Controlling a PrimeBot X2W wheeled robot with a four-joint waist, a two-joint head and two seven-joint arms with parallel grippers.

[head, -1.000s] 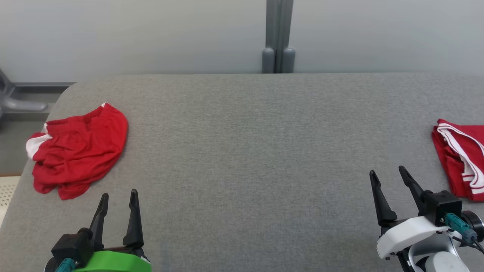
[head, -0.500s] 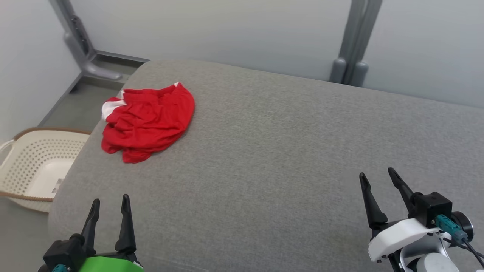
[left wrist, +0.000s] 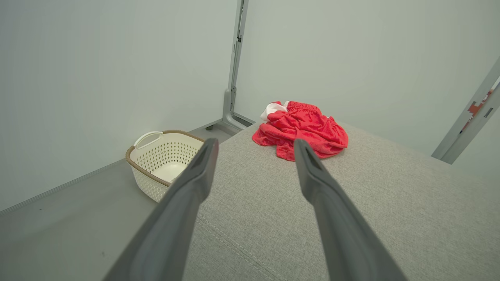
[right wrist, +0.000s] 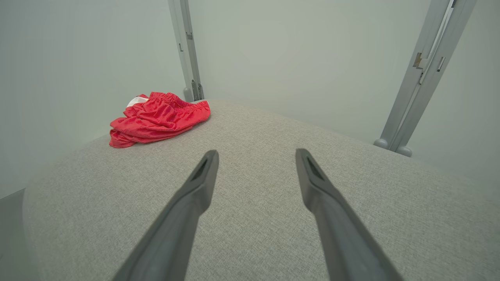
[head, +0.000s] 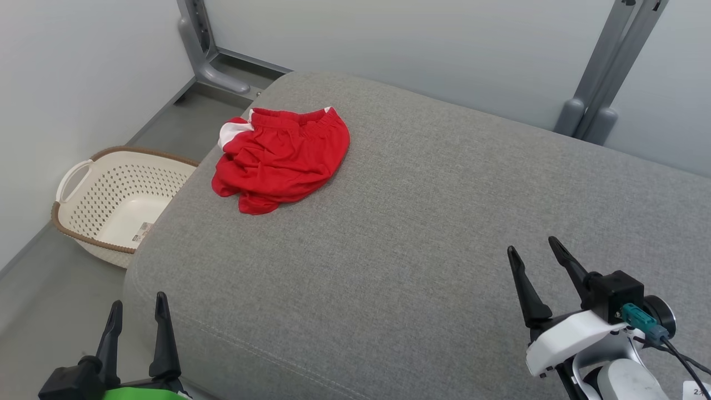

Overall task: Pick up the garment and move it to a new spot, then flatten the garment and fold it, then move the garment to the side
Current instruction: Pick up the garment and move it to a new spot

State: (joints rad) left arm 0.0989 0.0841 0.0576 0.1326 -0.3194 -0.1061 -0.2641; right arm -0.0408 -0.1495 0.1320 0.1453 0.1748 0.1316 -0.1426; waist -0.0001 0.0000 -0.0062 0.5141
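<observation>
Red garment (head: 283, 158) lies crumpled, upper left on the grey cushion (head: 416, 222); left gripper (head: 139, 300) and right gripper (head: 531, 245) gape empty, so I judge all steps remain.

The left gripper (head: 139, 300) pointed forward with its two fingers spread and nothing between them. The right gripper (head: 531, 245) did the same, also empty.

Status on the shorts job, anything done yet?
Done: nothing. The shorts lie crumpled at the cushion's far left corner.
In hand: nothing. The left pincer and right pincer are open, empty and well short of them.
Left: pick up, relocate, flatten, fold, set aside.
</observation>
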